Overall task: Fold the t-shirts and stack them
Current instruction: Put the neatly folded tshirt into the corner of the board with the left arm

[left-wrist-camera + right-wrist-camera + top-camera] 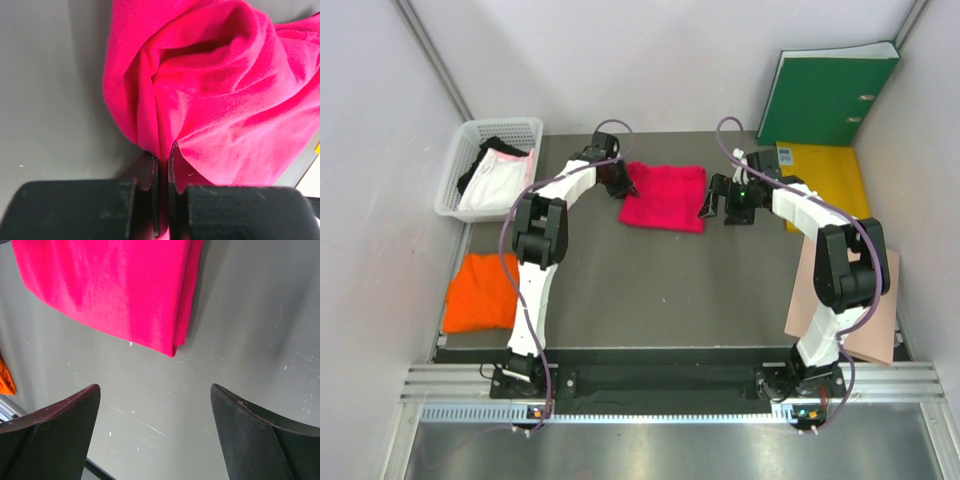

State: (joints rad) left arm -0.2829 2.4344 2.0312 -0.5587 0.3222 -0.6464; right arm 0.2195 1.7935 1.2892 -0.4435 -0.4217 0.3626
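Clamped jaws on the left gripper pinch a bunched fold at the magenta t-shirt's left edge, with cloth squeezed between the two fingers and swelling up just above them. From overhead, that gripper sits at the shirt's 9 o'clock side. The right gripper has its jaws spread wide and holds nothing; it hangs over bare table just off the shirt's 3 o'clock edge, and its wrist camera sees a folded corner of the shirt lying ahead of the fingers, apart from them.

The magenta shirt lies folded to a rough rectangle toward 12 o'clock on the dark table. An orange t-shirt, folded small, rests at about 8 o'clock by the table's left edge. A white basket at 10 o'clock holds a whitish-pink garment with a black garment tucked behind it. A yellow folder lies at 2 o'clock, with a green binder standing behind it, and a tan paper sheet lies at 4 o'clock.
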